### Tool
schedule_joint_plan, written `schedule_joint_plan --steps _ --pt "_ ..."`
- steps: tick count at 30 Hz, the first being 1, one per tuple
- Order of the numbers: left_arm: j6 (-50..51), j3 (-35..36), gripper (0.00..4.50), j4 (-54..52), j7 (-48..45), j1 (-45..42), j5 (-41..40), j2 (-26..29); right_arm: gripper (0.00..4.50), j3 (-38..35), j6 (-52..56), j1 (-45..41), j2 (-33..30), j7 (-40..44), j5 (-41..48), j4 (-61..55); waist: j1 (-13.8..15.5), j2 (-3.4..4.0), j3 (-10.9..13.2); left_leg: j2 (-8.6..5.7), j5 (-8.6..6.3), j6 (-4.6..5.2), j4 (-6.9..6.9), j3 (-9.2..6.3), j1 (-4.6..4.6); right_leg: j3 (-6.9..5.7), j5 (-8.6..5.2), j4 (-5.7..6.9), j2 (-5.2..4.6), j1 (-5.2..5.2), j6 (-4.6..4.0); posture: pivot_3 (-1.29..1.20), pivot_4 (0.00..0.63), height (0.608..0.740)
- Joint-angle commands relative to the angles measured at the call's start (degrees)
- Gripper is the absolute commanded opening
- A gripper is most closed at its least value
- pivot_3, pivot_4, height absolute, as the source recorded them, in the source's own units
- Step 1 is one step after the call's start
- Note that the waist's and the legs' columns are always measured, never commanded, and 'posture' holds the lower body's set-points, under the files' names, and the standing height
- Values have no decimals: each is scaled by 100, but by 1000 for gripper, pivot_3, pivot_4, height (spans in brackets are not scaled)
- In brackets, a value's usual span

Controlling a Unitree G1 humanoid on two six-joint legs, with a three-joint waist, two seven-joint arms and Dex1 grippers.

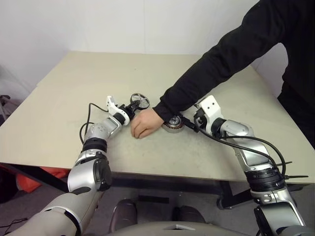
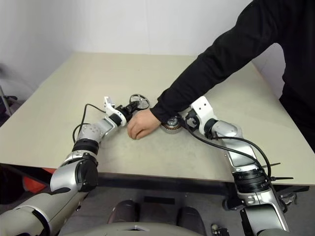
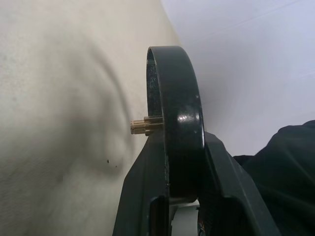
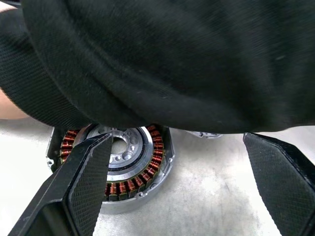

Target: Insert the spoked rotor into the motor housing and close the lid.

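My left gripper [image 1: 134, 105] is shut on the rim of the spoked rotor [image 1: 140, 101], holding it on edge just above the table; the black rim [image 3: 179, 98] sits clamped between the fingers, a brass pin sticking from its hub. The motor housing [image 1: 173, 126] lies on the table with its copper windings [image 4: 147, 172] facing up. My right gripper [image 1: 185, 122] is open, its fingers [image 4: 83, 187] on either side of the housing's near edge. A person's hand [image 1: 146, 123] rests on the table between rotor and housing, the black sleeve [image 4: 162, 64] over the housing's far side. The lid is hidden.
The beige table [image 1: 98, 73] stretches away at the back and left. The person's arm [image 1: 221, 54] reaches in from the upper right, crossing above my right gripper. Black cables [image 1: 236, 145] trail along my right forearm.
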Motion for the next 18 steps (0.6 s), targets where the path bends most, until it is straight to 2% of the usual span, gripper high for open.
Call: schedule_joint_plan --steps 1,6,14,18 --pt "-144 -20 766 -227 -156 -45 -57 17 4362 -59 -132 -144 -1 -23 -32 -94 0 0 0 0 0 0 0 0 0 0 0 0 0 0 0 0 0 740" --pt "-212 22 2269 -55 71 -88 -17 69 4362 -66 -128 -139 1 -25 -36 -101 0 0 0 0 0 0 0 0 0 0 0 0 0 0 0 0 0 740" --pt "-320 60 2269 -12 147 -51 -7 227 4362 -58 -129 -143 -7 -19 -46 -87 -3 0 0 1 0 0 0 0 1 0 0 0 1 0 0 0 0 740" --pt "-151 -38 2269 -245 117 152 65 486 4362 -21 -153 -160 2 -14 -70 -46 -15 0 0 1 0 0 0 0 2 0 0 0 1 0 0 0 0 740"
